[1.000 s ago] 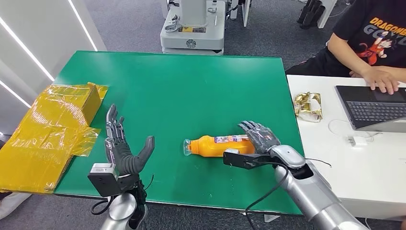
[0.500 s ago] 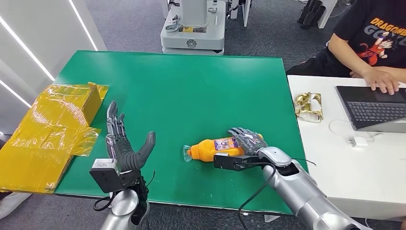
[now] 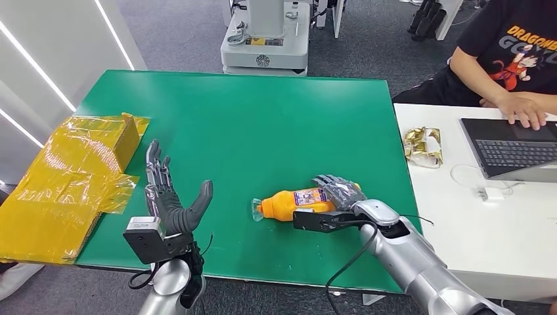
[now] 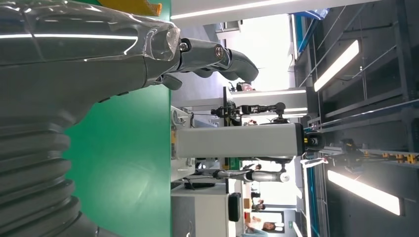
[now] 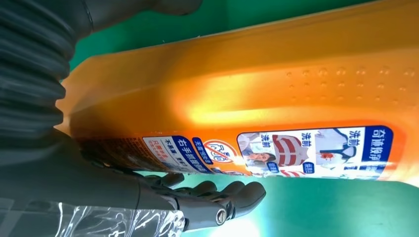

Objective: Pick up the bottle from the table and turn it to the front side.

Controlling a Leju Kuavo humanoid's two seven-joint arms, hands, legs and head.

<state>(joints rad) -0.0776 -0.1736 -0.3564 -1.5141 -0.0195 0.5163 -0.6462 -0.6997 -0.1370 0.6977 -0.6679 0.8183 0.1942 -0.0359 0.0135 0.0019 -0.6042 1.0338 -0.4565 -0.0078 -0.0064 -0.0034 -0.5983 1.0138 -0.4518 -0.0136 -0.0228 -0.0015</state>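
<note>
I am at the pick-up step: my right hand (image 3: pixel 338 192) is around the base end of the orange bottle (image 3: pixel 289 203), which lies on its side near the right front of the green table (image 3: pixel 263 118), cap pointing left. My fingers (image 5: pixel 217 195) are still nearly straight, along the bottle's far side. Next, I judge, I must close the hand, lift, then roll the bottle to its front. My left hand (image 3: pixel 167 197) hangs wide and empty. Yellow wrapped boxes (image 3: pixel 66 177) sit far left; a person types at a laptop (image 3: pixel 512 154) on the white table right.
</note>
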